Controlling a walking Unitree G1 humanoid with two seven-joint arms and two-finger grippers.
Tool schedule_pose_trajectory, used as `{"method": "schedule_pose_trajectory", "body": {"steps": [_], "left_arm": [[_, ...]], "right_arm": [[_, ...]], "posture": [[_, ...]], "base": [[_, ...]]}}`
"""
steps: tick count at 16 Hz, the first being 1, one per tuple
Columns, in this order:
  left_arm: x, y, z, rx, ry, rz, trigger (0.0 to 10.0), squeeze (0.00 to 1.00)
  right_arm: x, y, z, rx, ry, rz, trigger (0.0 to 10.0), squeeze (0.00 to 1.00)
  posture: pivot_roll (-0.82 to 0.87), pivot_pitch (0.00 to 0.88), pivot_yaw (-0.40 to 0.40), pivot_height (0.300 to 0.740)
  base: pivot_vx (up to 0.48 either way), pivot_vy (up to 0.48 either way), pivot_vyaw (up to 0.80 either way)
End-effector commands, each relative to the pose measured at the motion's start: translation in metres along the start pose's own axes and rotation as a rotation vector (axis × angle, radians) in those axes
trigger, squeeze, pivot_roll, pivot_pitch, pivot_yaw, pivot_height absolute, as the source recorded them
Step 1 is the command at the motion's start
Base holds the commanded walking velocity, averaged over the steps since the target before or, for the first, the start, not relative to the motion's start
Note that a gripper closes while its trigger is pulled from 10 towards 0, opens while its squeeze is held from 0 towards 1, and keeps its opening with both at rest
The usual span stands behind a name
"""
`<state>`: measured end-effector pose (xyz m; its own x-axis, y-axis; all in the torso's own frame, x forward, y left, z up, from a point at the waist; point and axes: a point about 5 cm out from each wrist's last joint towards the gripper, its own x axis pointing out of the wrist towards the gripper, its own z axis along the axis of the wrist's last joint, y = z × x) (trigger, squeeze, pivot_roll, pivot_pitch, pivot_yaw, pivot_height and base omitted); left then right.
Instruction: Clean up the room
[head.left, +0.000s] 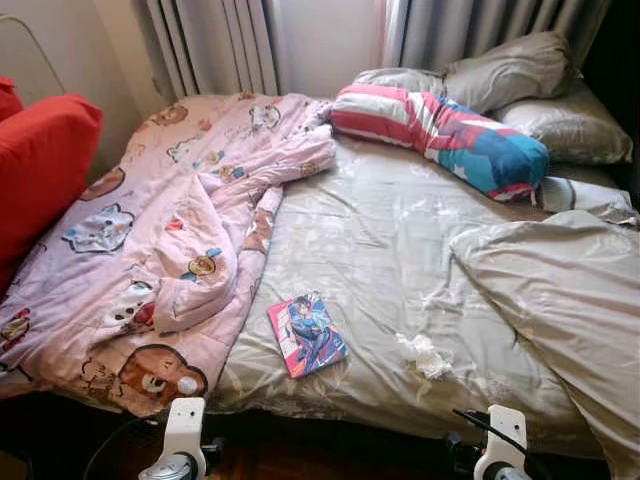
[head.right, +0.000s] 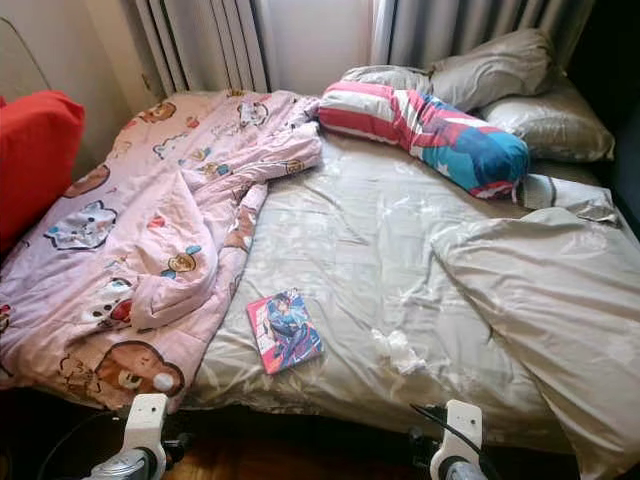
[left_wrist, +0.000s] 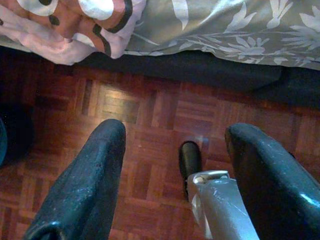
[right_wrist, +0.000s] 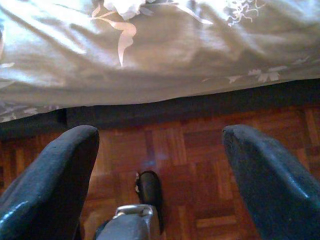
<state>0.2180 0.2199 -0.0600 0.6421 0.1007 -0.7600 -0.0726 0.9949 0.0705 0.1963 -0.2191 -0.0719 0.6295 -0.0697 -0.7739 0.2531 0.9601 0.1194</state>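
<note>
With both the left gripper (left_wrist: 172, 175) and right gripper (right_wrist: 160, 175) hanging spread apart above the parquet floor (left_wrist: 150, 120), a crumpled white tissue (head.left: 424, 354) and colourful comic book (head.left: 307, 334) lie near the foot edge of the grey leaf-patterned bed (head.left: 380, 230), likely best approached by first reaching low over that edge.

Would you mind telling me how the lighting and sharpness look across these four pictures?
Left eye view: daylight falls evenly on the grey bedsheet, book sharp, bed's foot in deep shadow. Left wrist view: parquet floor dim with a pale glare patch, left gripper soft. Right wrist view: sheet bright, right gripper blurred.
</note>
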Motion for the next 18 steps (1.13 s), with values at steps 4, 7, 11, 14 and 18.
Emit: {"method": "schedule_pose_trajectory", "body": {"steps": [4,7,11,14,18], "left_arm": [[0.0001,0.0009,-0.0003,-0.008,0.010,0.003,10.0,0.00],[0.0002,0.0001,0.0000,-0.009,0.010,0.001,10.0,0.00],[0.0002,-0.0003,0.0002,-0.010,0.007,-0.001,10.0,0.00],[0.0001,-0.0002,-0.0002,-0.001,0.007,-0.003,10.0,0.00],[0.0000,-0.0004,-0.0001,0.009,-0.001,-0.008,10.0,0.00]], "right_arm": [[-0.0001,-0.0014,0.0003,-0.014,0.001,-0.010,10.0,0.00],[-0.0002,-0.0014,0.0001,-0.015,0.002,-0.007,10.0,0.00],[-0.0004,-0.0012,-0.0011,-0.016,0.005,-0.007,10.0,0.00],[-0.0005,-0.0011,-0.0020,-0.016,0.007,-0.006,10.0,0.00],[-0.0005,-0.0007,-0.0026,-0.013,0.006,-0.005,10.0,0.00]], "posture": [[0.07,0.067,0.020,0.740],[0.07,0.060,0.018,0.740],[0.06,0.043,0.021,0.740],[0.06,0.031,0.024,0.740],[0.06,0.024,0.026,0.740]], "base": [[0.000,0.000,0.00],[0.000,0.265,0.00],[0.000,0.286,0.00],[0.000,0.287,0.00],[0.000,0.068,0.00]]}}
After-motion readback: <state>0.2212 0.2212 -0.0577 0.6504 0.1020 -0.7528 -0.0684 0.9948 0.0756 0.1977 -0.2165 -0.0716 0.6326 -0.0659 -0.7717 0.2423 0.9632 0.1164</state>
